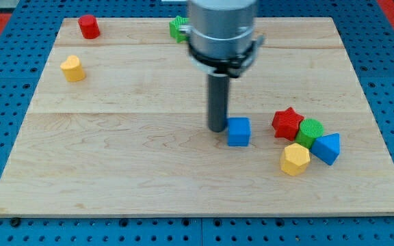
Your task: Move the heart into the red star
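Wooden board (115,171) bears all blocks. Landmark: red star (287,123), at view's right. Yellow heart (73,69) far to star's left, near board's upper-left edge — well apart. My tip (217,128), bare rod holding nothing, touches left side of blue cube (238,132), left of star. Green cylinder (311,132), blue triangle (327,148), yellow hexagon (295,159) cluster against star's lower right. Red cylinder (88,26) above heart. Green block (178,28) — partly hidden behind arm, shape unclear.

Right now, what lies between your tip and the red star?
In the camera view, only the blue cube lies between my tip and the red star; it sits right beside the tip.
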{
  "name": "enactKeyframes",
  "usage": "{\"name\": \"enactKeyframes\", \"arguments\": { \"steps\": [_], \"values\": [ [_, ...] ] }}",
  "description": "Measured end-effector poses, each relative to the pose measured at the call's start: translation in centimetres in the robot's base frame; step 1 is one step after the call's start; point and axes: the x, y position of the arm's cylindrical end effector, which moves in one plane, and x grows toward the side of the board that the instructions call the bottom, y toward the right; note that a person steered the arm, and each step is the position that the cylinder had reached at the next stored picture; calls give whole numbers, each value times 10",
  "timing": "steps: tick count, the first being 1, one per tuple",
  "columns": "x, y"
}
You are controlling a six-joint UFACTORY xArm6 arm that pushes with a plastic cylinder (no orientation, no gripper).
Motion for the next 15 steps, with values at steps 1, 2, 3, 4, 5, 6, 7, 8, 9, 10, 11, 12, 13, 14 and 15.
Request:
{"name": "enactKeyframes", "arguments": {
  "steps": [1, 2, 3, 4, 5, 6, 7, 8, 9, 10, 11, 12, 13, 14, 15],
  "values": [
    [0, 38],
    [-9, 18],
    [-17, -87],
    [-19, -208],
    [-50, -285],
    [-82, -301],
    [-121, -301],
    [-144, -300],
    [-167, -298],
    [-178, -260],
    [-178, -184],
    [-178, -123],
    [-178, -57],
    [-165, -16],
    [-130, -3]
  ]
}}
